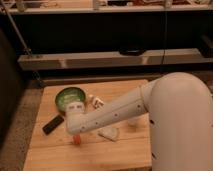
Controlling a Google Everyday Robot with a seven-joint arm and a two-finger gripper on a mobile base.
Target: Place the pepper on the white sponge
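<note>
Nearest, toward the front-left corner of the wooden surface: the pepper, small and orange-red, poking out just beneath the tip of the white arm. Right above it, the gripper, masked by the wrist casing; spread wide or closed, holding the pepper or merely over it, cannot tell. Just to the right, nearer the middle of the surface and apart from the pepper: the white sponge, flat and pale, partly tucked under the forearm. By its looks the pepper is light, fairly stiff, smooth-skinned and tapered, so likely to roll or to squirt out of a pinch at the thin end. Best taken across the thicker middle, at right angles to its length. Sponge probably soft and easily nudged; better to set down gently than to drop. Farther back, by the left edge: a black bar, lying aslant. Beyond that, toward the far-left corner: a green bowl, with a small white bottle just to its right. Surface of light planks, level, likely smooth enough to let a round thing wander. Past the far edge: a long pale shelf across a dark room, with a dark object resting on it.
</note>
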